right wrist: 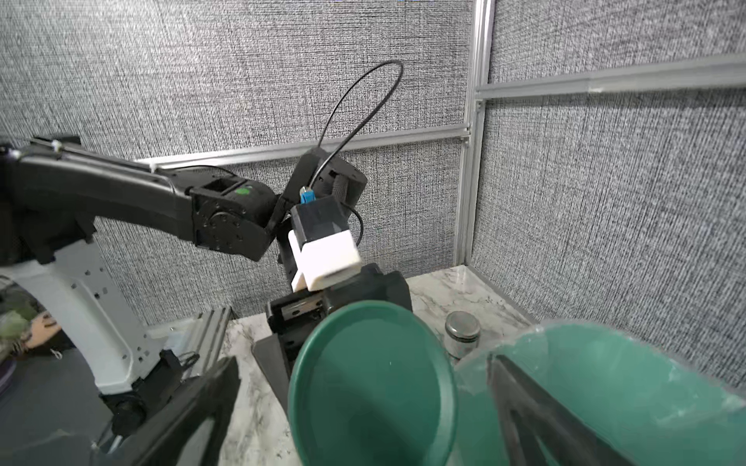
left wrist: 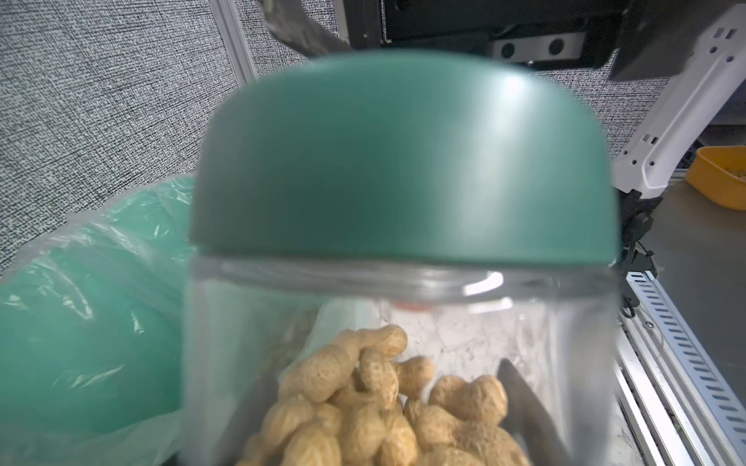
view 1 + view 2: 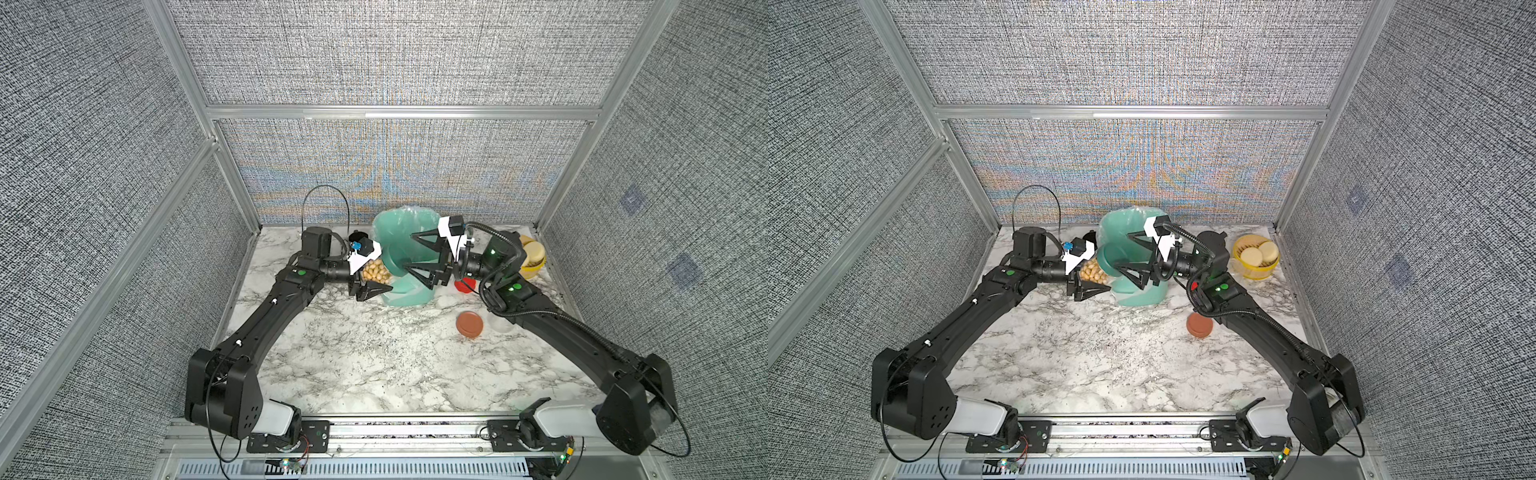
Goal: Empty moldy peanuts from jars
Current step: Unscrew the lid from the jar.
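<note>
A clear jar (image 3: pixel 373 272) of moldy peanuts (image 2: pixel 383 403) lies on its side in the air, with my left gripper (image 3: pixel 380 277) shut on its body. Two fingers show through the clear wall. The jar's dark green lid (image 3: pixel 391 262) is still on and points at my right gripper (image 3: pixel 409 251). That gripper is open wide, one finger on each side of the lid (image 1: pixel 371 383) with a gap on both sides. Both hang beside the lined green bin (image 3: pixel 405 218). The peanuts (image 3: pixel 1090 272) fill the jar's lower part.
A terracotta lid (image 3: pixel 470 324) and a red lid (image 3: pixel 465 286) lie on the marble table (image 3: pixel 374 357) near the right arm. At the back right stands a yellow bowl (image 3: pixel 1255 270) of cream discs. A silver-lidded tin (image 1: pixel 462 335) stands behind the left gripper.
</note>
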Robot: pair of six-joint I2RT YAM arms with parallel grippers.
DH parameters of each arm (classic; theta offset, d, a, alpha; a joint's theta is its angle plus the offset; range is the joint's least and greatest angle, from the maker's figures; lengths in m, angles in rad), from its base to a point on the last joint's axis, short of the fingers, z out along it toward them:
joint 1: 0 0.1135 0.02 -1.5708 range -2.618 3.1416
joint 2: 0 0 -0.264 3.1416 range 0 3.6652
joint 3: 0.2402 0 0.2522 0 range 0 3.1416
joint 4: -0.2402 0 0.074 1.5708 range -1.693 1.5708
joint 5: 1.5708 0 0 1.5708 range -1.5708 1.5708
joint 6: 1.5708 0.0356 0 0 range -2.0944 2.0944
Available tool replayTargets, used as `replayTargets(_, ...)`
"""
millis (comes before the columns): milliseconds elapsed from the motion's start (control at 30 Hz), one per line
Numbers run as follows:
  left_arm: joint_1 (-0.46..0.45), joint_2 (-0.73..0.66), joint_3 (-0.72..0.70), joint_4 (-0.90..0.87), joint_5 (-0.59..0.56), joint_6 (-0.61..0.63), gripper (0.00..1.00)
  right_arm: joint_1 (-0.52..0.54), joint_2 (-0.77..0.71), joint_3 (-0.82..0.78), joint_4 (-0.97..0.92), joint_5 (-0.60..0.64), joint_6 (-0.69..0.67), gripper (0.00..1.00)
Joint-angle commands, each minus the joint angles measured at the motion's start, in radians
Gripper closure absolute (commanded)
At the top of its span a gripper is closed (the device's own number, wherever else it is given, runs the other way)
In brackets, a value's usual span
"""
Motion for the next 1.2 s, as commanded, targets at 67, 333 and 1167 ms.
replayTargets(67,0.0,-0.014,-0.022,0.187,-0.049,-0.077,1.0,0.046,-0.023,-0.069,0.116,0.235,0.336,0.02)
replayTargets(333,0.0,-0.027,-0.033,0.228,-0.04,-0.109,1.0,0.147,-0.015,-0.089,0.09,0.438,0.416,0.02)
replayTargets(1167,0.001,-0.034,-0.042,0.219,-0.051,-0.106,1.0,0.195,0.044,0.011,-0.085,0.507,0.302,0.02)
